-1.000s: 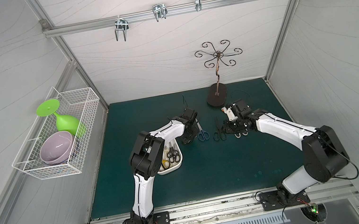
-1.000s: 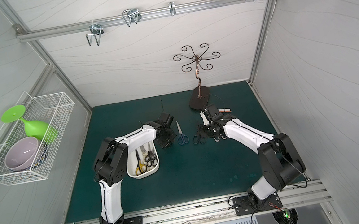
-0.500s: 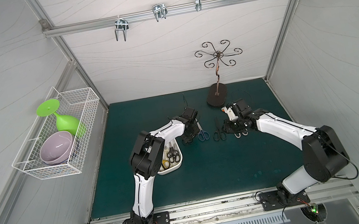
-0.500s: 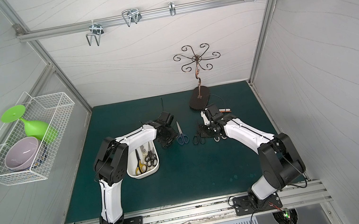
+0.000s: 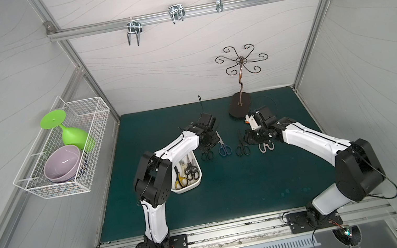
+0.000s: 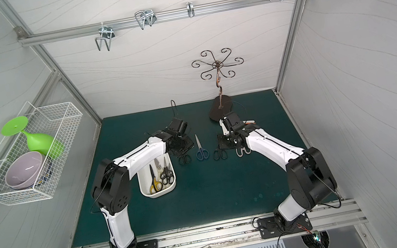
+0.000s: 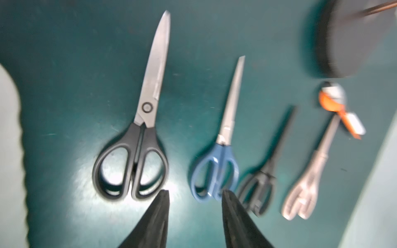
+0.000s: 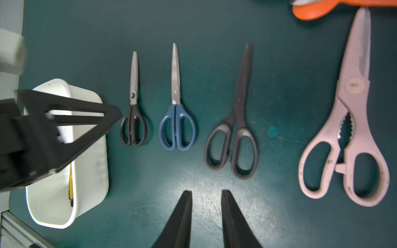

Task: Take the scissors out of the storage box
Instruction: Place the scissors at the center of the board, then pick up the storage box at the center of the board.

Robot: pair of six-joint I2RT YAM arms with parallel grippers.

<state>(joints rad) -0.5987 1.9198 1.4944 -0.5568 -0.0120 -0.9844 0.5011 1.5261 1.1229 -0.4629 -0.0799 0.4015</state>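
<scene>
Left wrist: black scissors (image 7: pixel 143 120) beyond fingers (image 7: pixel 155 219)

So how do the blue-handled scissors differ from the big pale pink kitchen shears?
The pale pink kitchen shears are larger and thicker than the slim blue-handled steel scissors. The shears' handles stand slightly apart, showing a toothed notch; the blue pair is fully shut. The shears end the row beside an orange spoon; the blue pair lies mid-row. Both lie flat on the green mat, blades pointing alike.
</scene>
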